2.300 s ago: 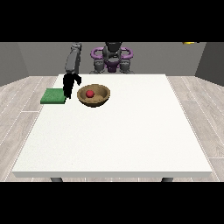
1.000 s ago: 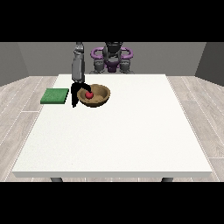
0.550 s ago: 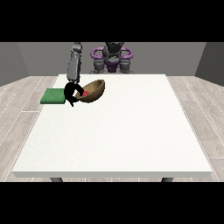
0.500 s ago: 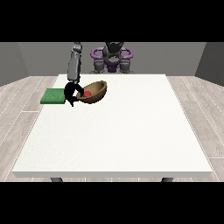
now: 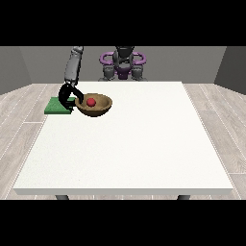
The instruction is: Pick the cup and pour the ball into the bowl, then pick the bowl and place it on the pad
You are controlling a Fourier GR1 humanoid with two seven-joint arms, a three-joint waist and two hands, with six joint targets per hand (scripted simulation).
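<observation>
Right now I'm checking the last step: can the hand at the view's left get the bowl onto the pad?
Probably yes. That hand already grips the bowl at its rim, ball inside, and the green pad lies right beside it with only the hand between.

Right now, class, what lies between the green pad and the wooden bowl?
In the front view, the robot hand at the view's left lies between the green pad and the wooden bowl, at the bowl's rim; the red ball sits inside.
</observation>
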